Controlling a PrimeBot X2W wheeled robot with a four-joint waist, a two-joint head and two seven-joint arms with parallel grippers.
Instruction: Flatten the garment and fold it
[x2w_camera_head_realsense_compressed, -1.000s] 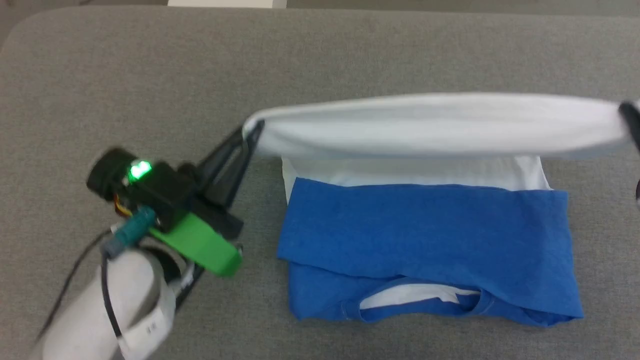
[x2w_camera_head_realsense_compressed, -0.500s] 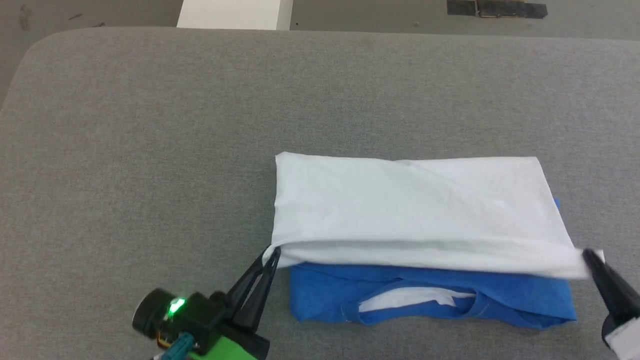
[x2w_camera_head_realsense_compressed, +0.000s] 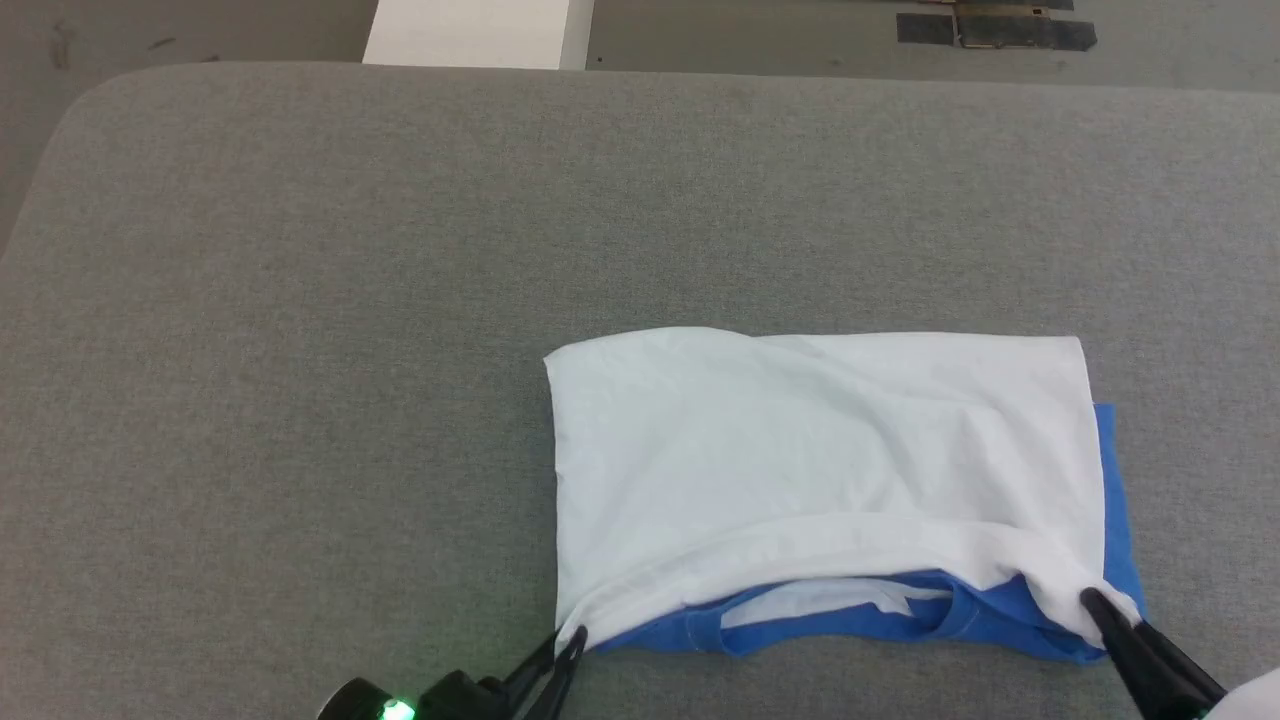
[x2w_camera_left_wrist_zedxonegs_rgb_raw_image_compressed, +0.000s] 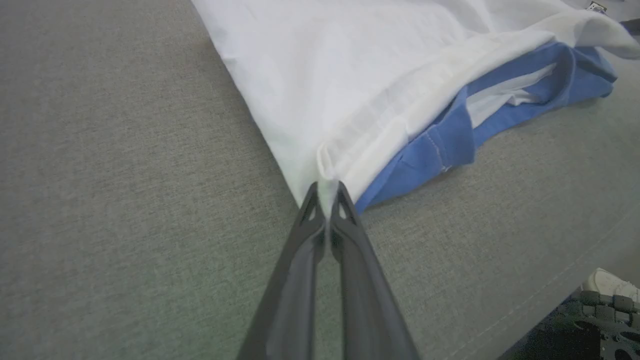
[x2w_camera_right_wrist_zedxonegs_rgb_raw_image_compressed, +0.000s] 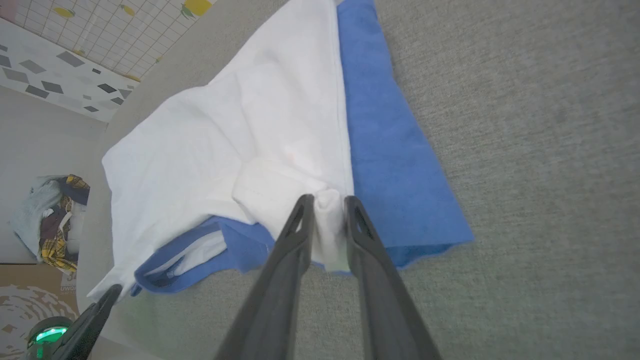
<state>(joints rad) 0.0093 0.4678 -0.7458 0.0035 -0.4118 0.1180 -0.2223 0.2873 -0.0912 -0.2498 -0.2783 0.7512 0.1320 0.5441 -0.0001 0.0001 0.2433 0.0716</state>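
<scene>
The garment (x2w_camera_head_realsense_compressed: 800, 450) lies folded on the grey table, its white body drawn over the blue layers toward the near edge. Blue neck trim (x2w_camera_head_realsense_compressed: 840, 620) and a blue strip (x2w_camera_head_realsense_compressed: 1115, 490) peek out at the near and right sides. My left gripper (x2w_camera_head_realsense_compressed: 570, 640) is shut on the white hem's near left corner; the left wrist view shows the garment (x2w_camera_left_wrist_zedxonegs_rgb_raw_image_compressed: 350, 90) pinched at the left gripper (x2w_camera_left_wrist_zedxonegs_rgb_raw_image_compressed: 327, 192). My right gripper (x2w_camera_head_realsense_compressed: 1095, 605) is partly open at the near right corner, where the right wrist view shows white cloth of the garment (x2w_camera_right_wrist_zedxonegs_rgb_raw_image_compressed: 225, 145) bunched in the right gripper (x2w_camera_right_wrist_zedxonegs_rgb_raw_image_compressed: 327, 202).
The grey padded table (x2w_camera_head_realsense_compressed: 300, 350) stretches wide to the left and beyond the garment. A white box (x2w_camera_head_realsense_compressed: 470, 30) and dark floor marks (x2w_camera_head_realsense_compressed: 990, 28) lie past the far edge. A pile of clothes (x2w_camera_right_wrist_zedxonegs_rgb_raw_image_compressed: 50, 220) sits on the floor.
Both grippers have pulled the white hem from the far side over the blue sleeves to the near edge, lowering it onto the shirt. The camera has tilted, shifting the picture.
</scene>
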